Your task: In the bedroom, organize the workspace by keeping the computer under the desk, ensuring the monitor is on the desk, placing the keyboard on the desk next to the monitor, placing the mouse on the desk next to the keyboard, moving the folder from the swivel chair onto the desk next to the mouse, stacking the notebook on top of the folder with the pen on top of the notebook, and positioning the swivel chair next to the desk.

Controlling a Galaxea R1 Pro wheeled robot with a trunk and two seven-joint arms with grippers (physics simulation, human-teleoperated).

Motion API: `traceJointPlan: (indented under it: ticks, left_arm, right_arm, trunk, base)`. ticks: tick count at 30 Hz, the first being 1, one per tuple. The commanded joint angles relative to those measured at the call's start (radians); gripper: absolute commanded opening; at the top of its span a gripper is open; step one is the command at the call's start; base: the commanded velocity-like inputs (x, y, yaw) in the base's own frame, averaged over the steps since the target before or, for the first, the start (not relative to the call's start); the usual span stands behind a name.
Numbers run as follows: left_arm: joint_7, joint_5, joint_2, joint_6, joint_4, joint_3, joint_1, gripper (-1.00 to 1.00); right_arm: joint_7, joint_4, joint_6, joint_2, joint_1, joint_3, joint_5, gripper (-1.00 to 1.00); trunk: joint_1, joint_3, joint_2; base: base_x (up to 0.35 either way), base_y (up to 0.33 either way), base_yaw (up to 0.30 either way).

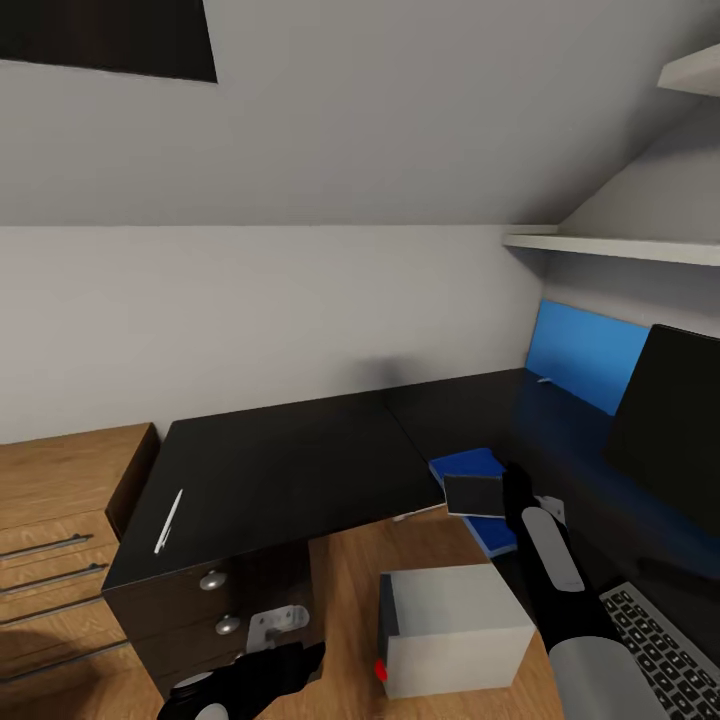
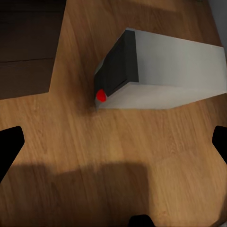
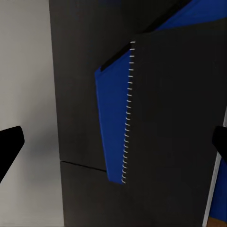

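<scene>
Head view: right hand (image 1: 520,500) hovers at notebook (image 1: 478,493) lying on blue folder (image 1: 470,470) on the black surface (image 1: 560,440); pen (image 1: 168,520) waits on the cabinet (image 1: 270,470) | Left wrist: hand wide over computer (image 2: 161,71) | Right wrist: hand wide above notebook (image 3: 175,118); pen likely next.

You see a glossy black worktop (image 1: 470,415) with a bright blue back panel (image 1: 585,355). On it lies a bright blue folder (image 1: 470,467) under a dark notebook (image 1: 476,493) with a white spiral binding. The monitor (image 1: 665,425) is black. The keyboard (image 1: 665,650) shows dark keys in a grey frame. The computer (image 1: 455,625) is light grey with a dark front and red light, on brown wood-grain floor (image 1: 350,570). A white pen (image 1: 168,520) lies on the black cabinet (image 1: 270,470). Your fingers (image 3: 9,146) are black.
</scene>
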Motion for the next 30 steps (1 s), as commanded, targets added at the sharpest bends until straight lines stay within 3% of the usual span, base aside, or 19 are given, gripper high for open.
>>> traceJointPlan:
  ticks: [1,14,23,30]
  left_arm:
    - [0.010,0.010,0.001,0.000,-0.001,-0.002,-0.001,1.00]
    - [0.010,0.011,0.001,0.000,0.000,-0.001,-0.001,1.00]
    - [0.012,0.010,0.001,0.000,0.001,0.003,-0.001,1.00]
    - [0.015,0.009,0.002,0.000,0.004,0.004,-0.001,1.00]
  right_arm:
    - [-0.001,-0.001,-0.007,0.001,-0.001,-0.001,-0.011,1.00]
    - [0.008,-0.022,-0.007,0.005,-0.001,0.012,-0.012,1.00]
    - [0.010,-0.072,-0.014,0.008,0.000,0.126,-0.011,1.00]
    - [0.010,-0.073,-0.016,0.009,0.001,0.184,-0.010,1.00]
  trunk:
    - [0.000,-0.001,-0.001]
    - [0.000,-0.001,-0.001]
    - [0.000,0.000,-0.001]
    - [0.000,0.004,-0.001]
  base:
    - [-0.009,0.000,0.000]
    - [-0.001,0.000,0.000]
    - [0.000,0.000,0.043]
    - [0.000,0.000,0.214]
